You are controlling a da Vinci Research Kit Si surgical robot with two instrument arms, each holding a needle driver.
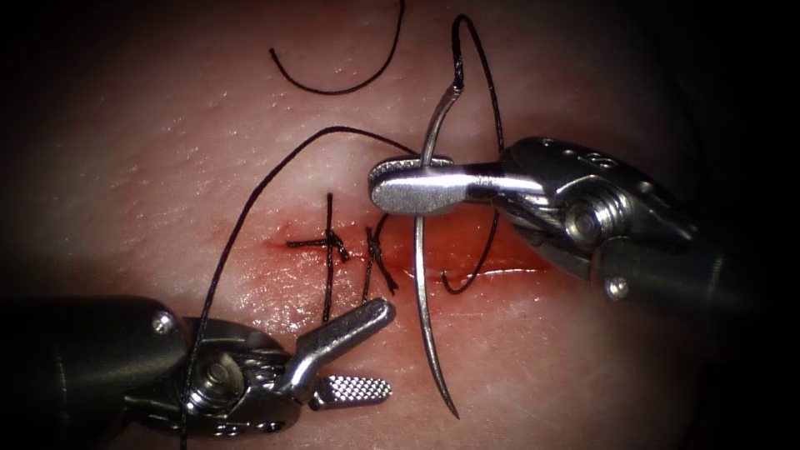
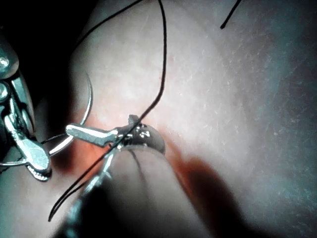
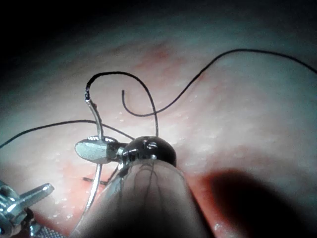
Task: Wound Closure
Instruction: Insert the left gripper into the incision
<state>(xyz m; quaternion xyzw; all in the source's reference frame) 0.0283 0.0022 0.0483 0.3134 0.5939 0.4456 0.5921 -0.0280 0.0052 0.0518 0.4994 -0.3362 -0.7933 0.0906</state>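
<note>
thread [image 1: 250, 208] ran in front of left tool [image 1: 354, 354], cut off at bottom edge | loose thread end [image 1: 350, 79] cut off at top edge

We see the pale pink, glistening tissue [image 1: 208, 133] carrying everything here. Its horizontal red cut [image 1: 467, 250] bears two dark knotted stitches [image 1: 333, 246] on its left part, with red fluid [image 1: 275, 292] pooled around them. A loose curved piece of black thread [image 1: 342, 83] lies above the cut.
</note>
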